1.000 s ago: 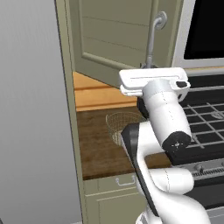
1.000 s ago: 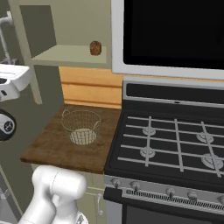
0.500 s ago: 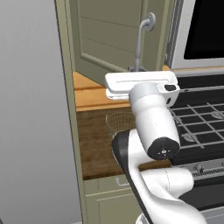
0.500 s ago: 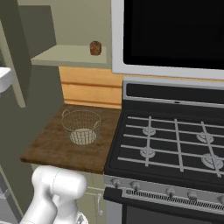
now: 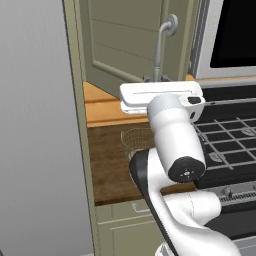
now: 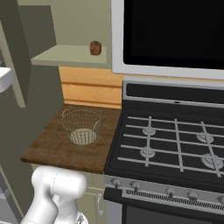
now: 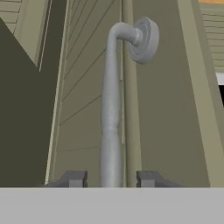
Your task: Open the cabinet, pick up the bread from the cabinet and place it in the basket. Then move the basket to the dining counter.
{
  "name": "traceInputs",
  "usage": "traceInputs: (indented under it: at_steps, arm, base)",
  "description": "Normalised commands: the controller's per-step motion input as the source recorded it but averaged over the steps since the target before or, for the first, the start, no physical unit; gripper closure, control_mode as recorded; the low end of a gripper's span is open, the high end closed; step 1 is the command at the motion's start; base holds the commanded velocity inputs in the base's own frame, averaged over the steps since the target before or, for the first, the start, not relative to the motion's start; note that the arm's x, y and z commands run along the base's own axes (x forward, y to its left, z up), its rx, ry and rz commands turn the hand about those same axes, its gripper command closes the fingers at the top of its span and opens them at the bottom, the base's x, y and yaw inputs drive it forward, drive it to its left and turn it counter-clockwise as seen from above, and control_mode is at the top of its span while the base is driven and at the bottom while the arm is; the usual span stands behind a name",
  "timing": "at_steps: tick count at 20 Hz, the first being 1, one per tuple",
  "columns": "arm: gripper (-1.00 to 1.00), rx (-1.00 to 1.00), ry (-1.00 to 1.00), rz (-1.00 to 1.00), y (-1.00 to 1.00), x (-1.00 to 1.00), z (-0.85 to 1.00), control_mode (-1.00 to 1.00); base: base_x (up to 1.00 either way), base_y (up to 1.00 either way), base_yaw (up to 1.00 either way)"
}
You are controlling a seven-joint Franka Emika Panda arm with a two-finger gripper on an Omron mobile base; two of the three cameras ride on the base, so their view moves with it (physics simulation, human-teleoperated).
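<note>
The hand (image 7: 111, 178) is sitting at the cabinet (image 5: 125, 40) door's silver bar handle (image 7: 111, 109), its 2 dark fingertips (image 7: 73, 178) standing one on each side of the bar with a gap between each tip and the metal, so the hand is open around the handle and not clamping it, as far as the hand view is showing. The bar's long axis is running straight away from the hand, up to the round mount where it is curving into the door panel, so any pull would be working across that axis, swinging the door on its hinge. In the left base view the door is standing swung out over the table (image 6: 52, 148), with the hand just below the handle's lower end. The bread (image 6: 95, 47) is lying on the shelf (image 6: 65, 56) inside the cabinet, near its right end, well apart from the hand and off to the hand's right, behind the open door. The basket (image 6: 81, 127) is resting upright on the table below that shelf, beside the stove (image 6: 175, 144). Judging from this, the opening step is looking about done, and the coming move is calling for letting go of the handle and reaching around the door edge toward the shelf.
</note>
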Motion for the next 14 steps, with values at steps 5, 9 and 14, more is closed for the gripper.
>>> traceInputs:
  at_steps: [5, 9, 14]
  arm:
    - [-1.00, 0.00, 0.01, 0.00, 0.00, -0.12, 0.00, -1.00]
    - [-1.00, 0.00, 0.02, 0.00, -0.04, -0.97, 0.00, -1.00]
    - [-1.00, 0.01, 0.05, 0.00, -0.42, -0.68, 0.13, -1.00]
  base:
    - [0.00, 0.00, 0.00]
    - [0.00, 0.00, 0.00]
    - [0.00, 0.00, 0.00]
